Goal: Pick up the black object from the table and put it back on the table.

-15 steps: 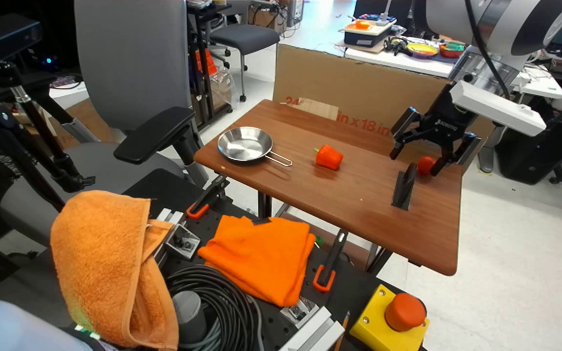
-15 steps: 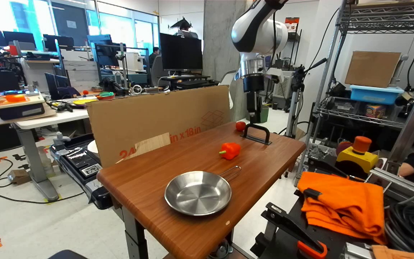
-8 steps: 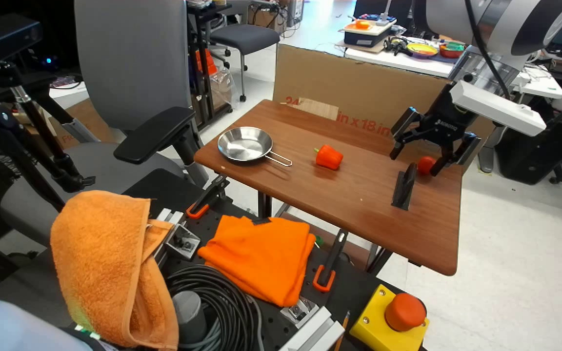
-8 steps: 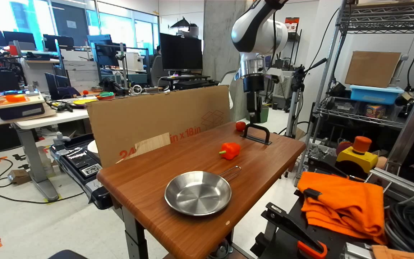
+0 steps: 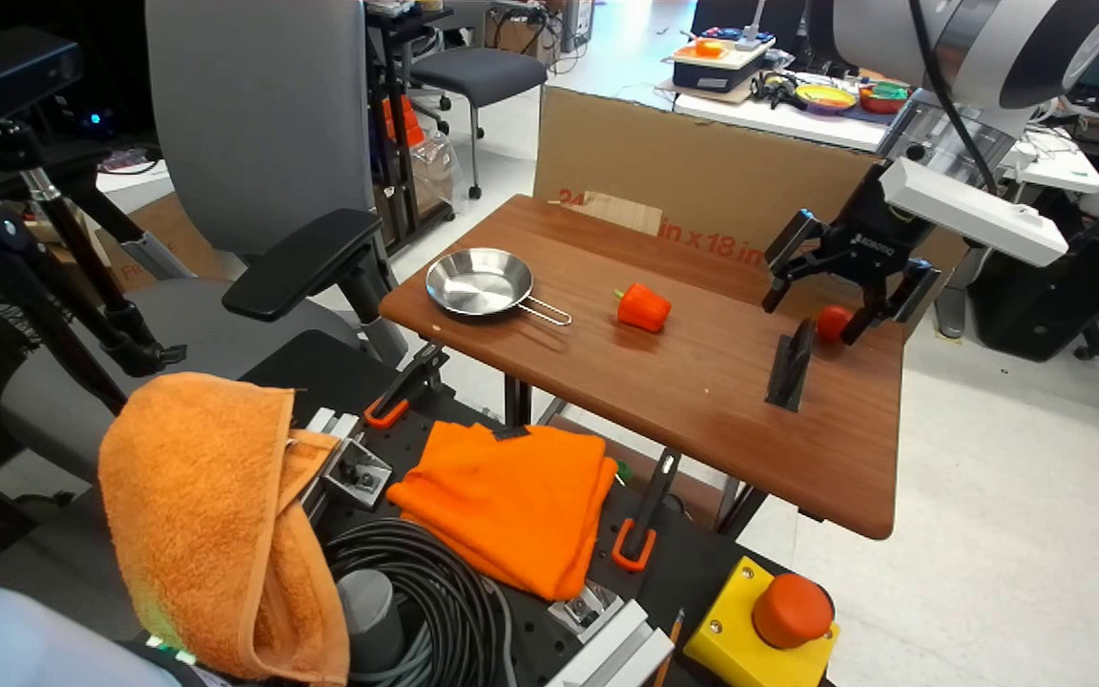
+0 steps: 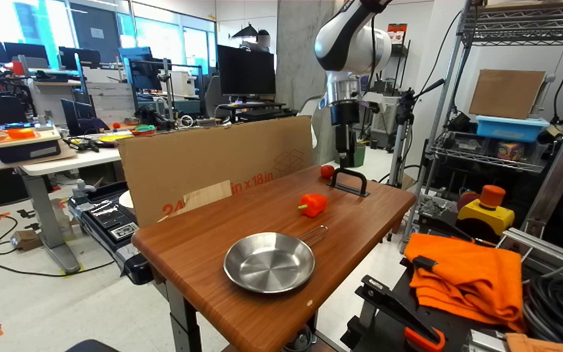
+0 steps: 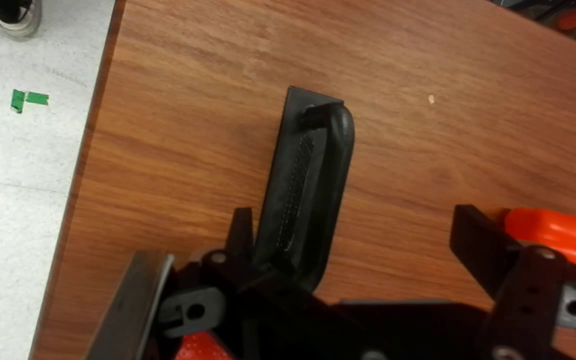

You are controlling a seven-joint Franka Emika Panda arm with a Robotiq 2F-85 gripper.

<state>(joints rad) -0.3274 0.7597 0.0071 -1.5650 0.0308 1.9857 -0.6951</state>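
The black handle (image 7: 313,192) stands on the table (image 5: 721,358), near the gripper (image 5: 811,317), whose jaws are spread wide and hold nothing. It looks light and stiff (plastic, I'd guess, so perhaps slick); best pinched across the raised bar (image 7: 338,167), mid-length

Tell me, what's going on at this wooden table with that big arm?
A robot arm is meant to pick up a black handle from the table and put it back. Right now its gripper is open near the handle and holds nothing; the handle stands on the table, flat base down. What looks like a tomato sits close by; a red-orange bell pepper and a metal pan are farther along.
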